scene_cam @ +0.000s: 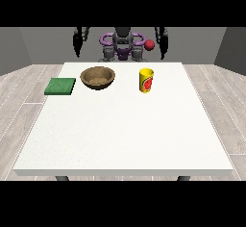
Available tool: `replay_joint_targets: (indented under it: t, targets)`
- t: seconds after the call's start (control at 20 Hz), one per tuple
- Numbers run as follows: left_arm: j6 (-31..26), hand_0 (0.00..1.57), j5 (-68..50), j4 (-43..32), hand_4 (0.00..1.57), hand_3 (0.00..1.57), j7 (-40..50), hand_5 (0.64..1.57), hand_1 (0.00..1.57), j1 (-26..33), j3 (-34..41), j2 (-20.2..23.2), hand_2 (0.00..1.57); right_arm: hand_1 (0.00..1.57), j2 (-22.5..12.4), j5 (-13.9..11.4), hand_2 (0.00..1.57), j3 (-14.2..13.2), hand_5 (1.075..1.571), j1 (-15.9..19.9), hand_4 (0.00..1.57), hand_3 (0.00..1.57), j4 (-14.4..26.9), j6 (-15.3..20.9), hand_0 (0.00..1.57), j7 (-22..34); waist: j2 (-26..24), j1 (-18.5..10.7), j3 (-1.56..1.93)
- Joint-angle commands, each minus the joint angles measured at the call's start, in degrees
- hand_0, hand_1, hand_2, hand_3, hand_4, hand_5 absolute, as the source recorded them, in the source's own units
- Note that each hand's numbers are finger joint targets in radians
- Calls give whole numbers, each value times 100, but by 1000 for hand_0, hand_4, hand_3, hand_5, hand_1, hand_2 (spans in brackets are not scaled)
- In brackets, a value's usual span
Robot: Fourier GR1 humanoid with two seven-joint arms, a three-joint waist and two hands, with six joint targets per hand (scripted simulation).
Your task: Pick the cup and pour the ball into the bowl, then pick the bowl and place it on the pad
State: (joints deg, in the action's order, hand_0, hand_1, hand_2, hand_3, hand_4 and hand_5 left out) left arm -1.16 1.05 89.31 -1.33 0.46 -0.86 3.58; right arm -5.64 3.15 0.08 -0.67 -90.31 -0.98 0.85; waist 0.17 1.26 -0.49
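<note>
White table [120,134] bears round brown bowl [98,77], flat green square pad [60,86], yellow cup [146,80]; hands' fingers unclear

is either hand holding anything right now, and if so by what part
A red ball seems to be held by the hand at the view's right. Both hands, at the view's left and right, hang behind the table's far edge, away from the cup and bowl.

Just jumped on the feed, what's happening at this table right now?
A red ball seems to be held by the hand at the view's right. Both of the robot's hands, the one at the view's left and the one at the view's right, hang behind the white table's far edge. The yellow cup stands upright on the table; the ball can be seen behind the far edge. The brown bowl sits apart to the cup's left in the view, and the green pad lies further left, bare.
</note>
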Motion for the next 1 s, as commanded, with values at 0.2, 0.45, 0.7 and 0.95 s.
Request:
replay_joint_targets:
  t: [0.2,0.45,0.7,0.95]
  targets:
    - [-8,0,-10,589,0,0,505,1524,0,-103,51,220,0,0,-309,6,0,-91,1568,49,0,0,-546,-20,0,528,-1451,36,30]
    - [352,0,-1139,1250,0,0,58,1536,0,783,-928,-345,0,0,11,340,0,-400,1566,-479,0,0,-327,-7,0,-370,-1497,-293,49]
    - [879,0,-470,2002,0,0,206,1490,0,760,-1453,-354,0,0,-102,544,0,-596,1566,-283,0,0,-641,-176,0,-287,-846,-269,50]
    - [742,0,-240,1277,0,0,-172,1402,0,-331,-942,-185,0,0,-61,423,0,-551,1563,777,0,0,-315,16,0,-237,-22,-262,49]
